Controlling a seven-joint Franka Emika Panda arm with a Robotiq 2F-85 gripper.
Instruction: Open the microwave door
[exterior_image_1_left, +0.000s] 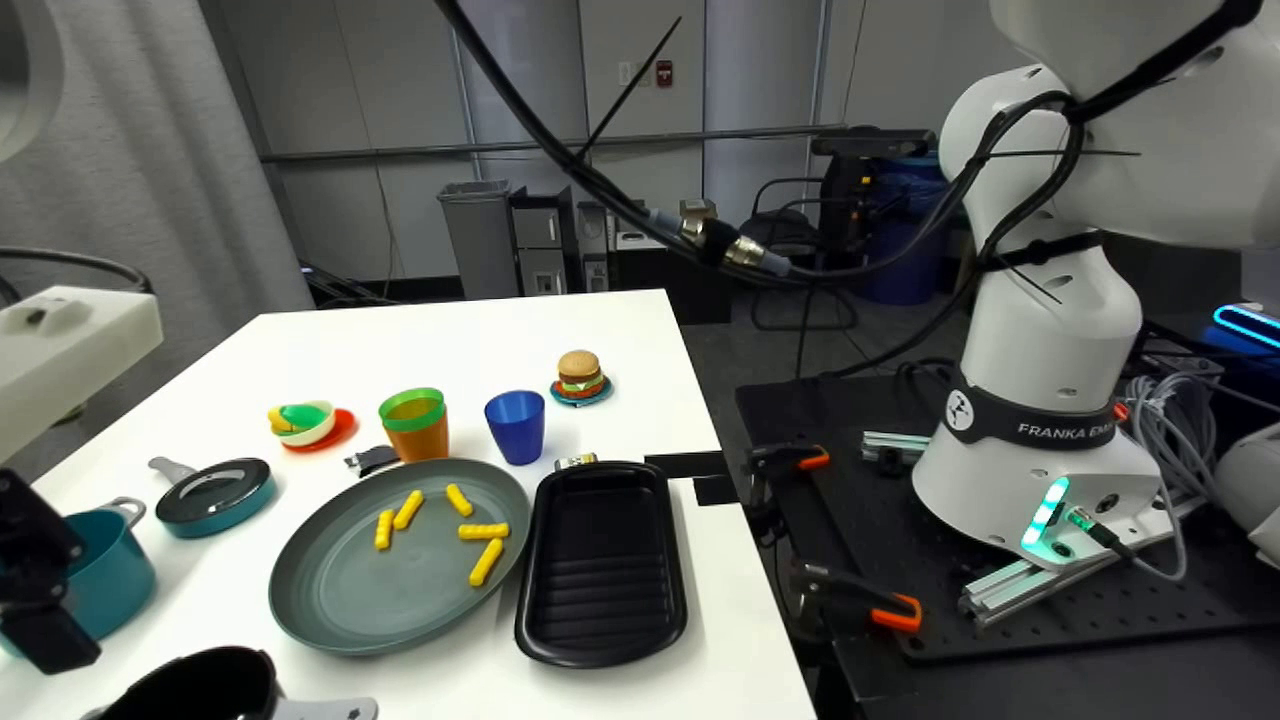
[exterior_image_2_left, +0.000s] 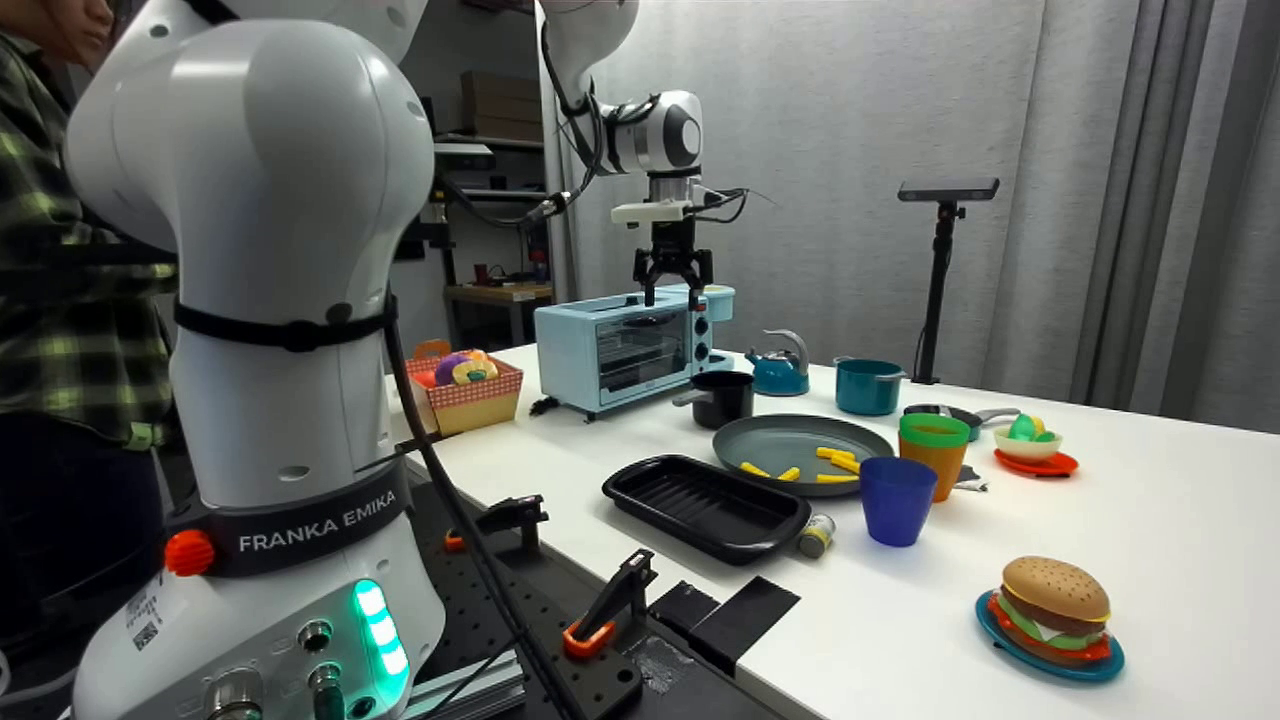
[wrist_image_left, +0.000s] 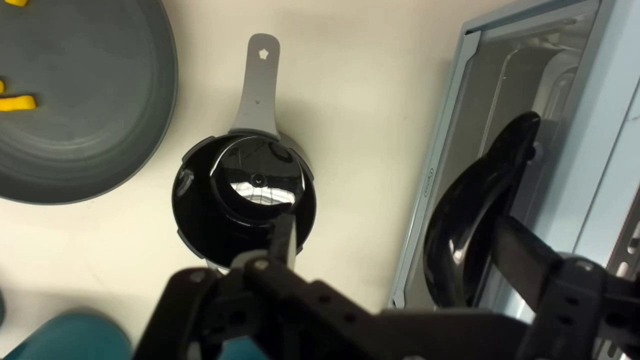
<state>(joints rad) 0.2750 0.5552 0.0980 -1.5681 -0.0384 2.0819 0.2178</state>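
The microwave, a light blue oven (exterior_image_2_left: 570, 355), stands at the back of the table in an exterior view. Its glass door (exterior_image_2_left: 640, 355) looks closed. A curved black handle (wrist_image_left: 450, 220) juts out from the door at the right of the wrist view. My gripper (exterior_image_2_left: 673, 300) points down at the top front of the oven. In the wrist view the gripper (wrist_image_left: 397, 230) is open, with the handle between its fingers. The right finger (wrist_image_left: 522, 255) sits close behind the handle on the oven side; whether it touches cannot be told. The left finger (wrist_image_left: 284, 235) is well apart, in front.
A black pot (exterior_image_2_left: 722, 402) stands in front of the oven, beneath the left finger in the wrist view. A kettle (exterior_image_2_left: 780, 375), teal pot (exterior_image_2_left: 868, 388) and grey plate (exterior_image_2_left: 765, 438) are nearby. A basket (exterior_image_2_left: 480, 402) stands beside the oven, and a black tray (exterior_image_2_left: 690, 510) lies nearer the base.
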